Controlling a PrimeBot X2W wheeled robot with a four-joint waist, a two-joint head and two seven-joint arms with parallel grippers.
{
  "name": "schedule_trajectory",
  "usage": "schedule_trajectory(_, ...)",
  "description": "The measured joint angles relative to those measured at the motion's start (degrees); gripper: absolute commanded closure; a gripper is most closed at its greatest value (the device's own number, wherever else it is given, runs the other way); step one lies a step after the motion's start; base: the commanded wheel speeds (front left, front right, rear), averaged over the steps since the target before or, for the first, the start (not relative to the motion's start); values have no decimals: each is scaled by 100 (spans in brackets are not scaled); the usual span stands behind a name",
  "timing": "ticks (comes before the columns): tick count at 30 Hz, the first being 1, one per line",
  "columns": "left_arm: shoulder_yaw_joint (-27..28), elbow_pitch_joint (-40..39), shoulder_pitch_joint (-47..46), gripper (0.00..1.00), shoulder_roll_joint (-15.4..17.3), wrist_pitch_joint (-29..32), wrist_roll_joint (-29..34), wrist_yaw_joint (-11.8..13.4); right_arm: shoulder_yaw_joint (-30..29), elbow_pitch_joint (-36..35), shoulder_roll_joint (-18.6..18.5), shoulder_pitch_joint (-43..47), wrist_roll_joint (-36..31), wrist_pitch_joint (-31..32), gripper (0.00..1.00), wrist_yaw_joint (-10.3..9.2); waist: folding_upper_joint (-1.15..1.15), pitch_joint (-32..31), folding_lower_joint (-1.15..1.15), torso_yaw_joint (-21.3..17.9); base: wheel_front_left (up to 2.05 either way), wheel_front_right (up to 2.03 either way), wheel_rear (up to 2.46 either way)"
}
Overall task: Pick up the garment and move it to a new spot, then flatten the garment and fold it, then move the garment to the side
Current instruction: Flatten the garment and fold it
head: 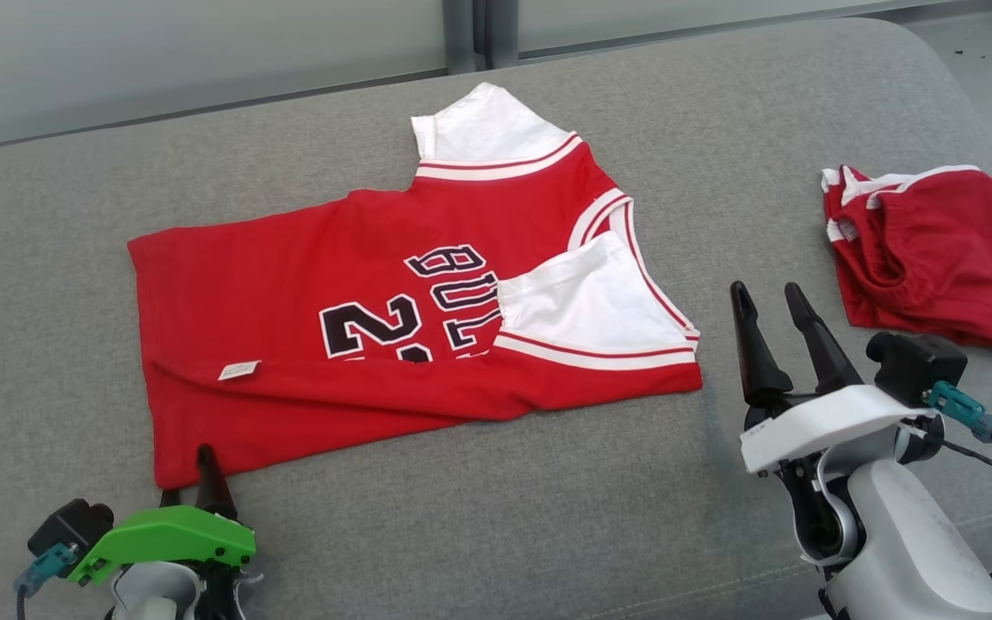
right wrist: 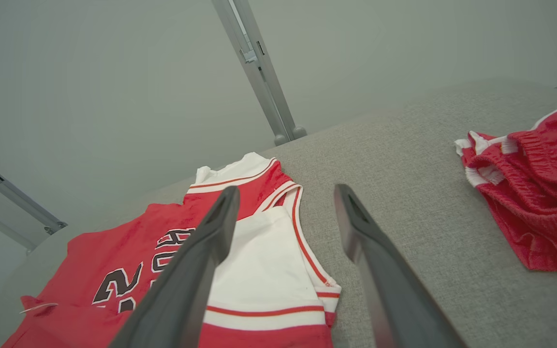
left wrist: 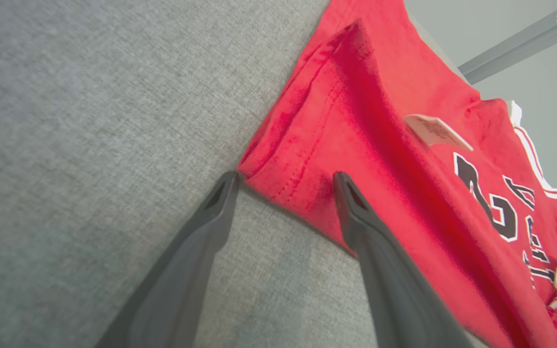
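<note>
Grey upholstered surface (head: 74, 215), pale wall behind.
Item one: left gripper (head: 190, 478), fingers apart, tips straddling the near hem corner, nothing held.
Item two: red jersey (head: 332, 284), centre-left, lying flat, near edge turned over, one white sleeve folded inward.
Item three: right gripper (head: 765, 293), fingers apart, empty, raised just beside the jersey's shoulder end.
Item four: red shorts (head: 935, 250), far right, well apart.
Handling note: probably the next fold; pinch both layers at the corner, match the right side, lift evenly.
</note>
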Motion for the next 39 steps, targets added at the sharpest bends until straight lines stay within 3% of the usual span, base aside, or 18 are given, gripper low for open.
schedule_trajectory(2, 21, 141, -94, 24, 8, -22, -44, -49, -15, -15, 5, 46, -2, 0, 0, 0, 0, 20, 0, -83, 0, 0, 0)
schedule_trajectory(4, 40, 283, -169, 65, 27, -77, -45, -85, -8, 2, 8, 103, 0, 0, 0, 0, 0, 39, 0, -158, 0, 0, 0)
schedule_trajectory(5, 45, 336, -197, 96, 40, -111, -45, -113, 7, 38, 4, 120, 0, 0, 0, 0, 0, 49, 0, -191, 0, 0, 0)
schedule_trajectory(6, 56, 398, -224, 100, 47, -160, -45, -142, 14, 91, 0, 124, 1, 0, 0, 0, 0, 58, 0, -220, 0, 0, 0)
schedule_trajectory(13, 109, 445, -267, 100, 43, -370, -56, -367, 196, 699, 2, 226, 16, 0, 0, 0, 0, 73, 0, -176, 0, 0, 0)
schedule_trajectory(21, -10, 258, -105, 100, 26, -420, -1, -458, 315, 1568, 104, 120, 255, 54, 0, 0, 0, 78, 0, 81, 0, 0, 0)
schedule_trajectory(32, -236, 131, -185, 100, -2, -404, -29, -405, 555, 2598, 315, -733, 1656, 229, 0, 0, 0, 321, 0, 403, 0, 0, 0)
schedule_trajectory(33, -244, 121, -209, 100, -3, -405, -30, -402, 569, 2625, 318, -797, 1796, 229, 12, 0, 0, 343, 0, 417, 0, 0, 0)
schedule_trajectory(34, -254, 111, -252, 100, -4, -404, -35, -398, 619, 2653, 322, -894, 2086, 229, 63, 0, 0, 380, 0, 441, 0, 0, 0)
schedule_trajectory(35, -257, 109, -259, 100, -4, -405, -35, -392, 658, 2662, 323, -935, 2189, 229, 76, 0, 0, 394, 0, 451, 0, 0, 0)
schedule_trajectory(36, -259, 110, -259, 100, -4, -410, -35, -385, 708, 2660, 316, -972, 2259, 224, 96, 0, 0, 404, 0, 461, 0, 0, 0)
schedule_trajectory(39, -256, 99, -264, 100, -2, -412, -35, -383, 854, 2603, 219, -1016, 2399, 154, 100, 0, 0, 412, 0, 473, 0, 0, 0)
